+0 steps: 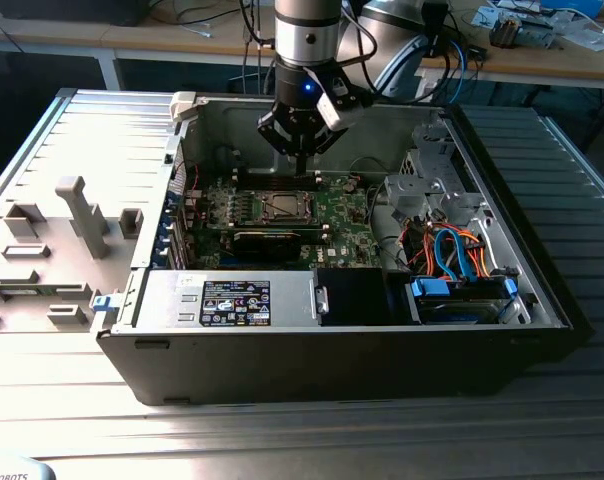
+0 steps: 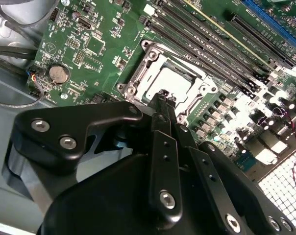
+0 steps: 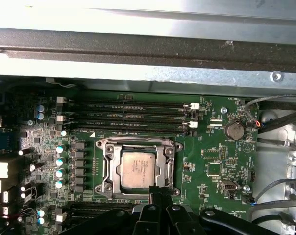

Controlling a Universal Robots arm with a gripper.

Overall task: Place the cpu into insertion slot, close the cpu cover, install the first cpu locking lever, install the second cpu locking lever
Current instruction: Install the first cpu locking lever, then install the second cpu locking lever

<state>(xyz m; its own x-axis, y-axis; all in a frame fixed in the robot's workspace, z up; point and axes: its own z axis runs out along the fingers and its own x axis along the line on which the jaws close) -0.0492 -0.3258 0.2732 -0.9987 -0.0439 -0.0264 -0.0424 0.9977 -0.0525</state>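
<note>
The cpu (image 3: 138,168) lies flat in the insertion slot (image 1: 285,208), its silver-grey face up. The cpu cover (image 3: 106,169), a silver frame with a cut-out centre, lies down flat around the chip, as both wrist views show: cpu (image 2: 168,81), cover (image 2: 153,56). How the locking levers stand, I cannot tell. My gripper (image 1: 302,168) hangs just above the socket's edge inside the open computer case. Its two black fingers are shut together with nothing between them, their tips (image 2: 166,98) over the cover's rim; the gripper (image 3: 159,192) sits at the frame's near side.
Long black memory slots (image 3: 133,117) run beside the socket, and a coin battery (image 3: 233,129) sits on the green board. A grey drive cage (image 1: 432,180) and coloured cables (image 1: 452,250) stand on the exterior view's right. A grey fixture plate (image 1: 72,230) lies left of the case.
</note>
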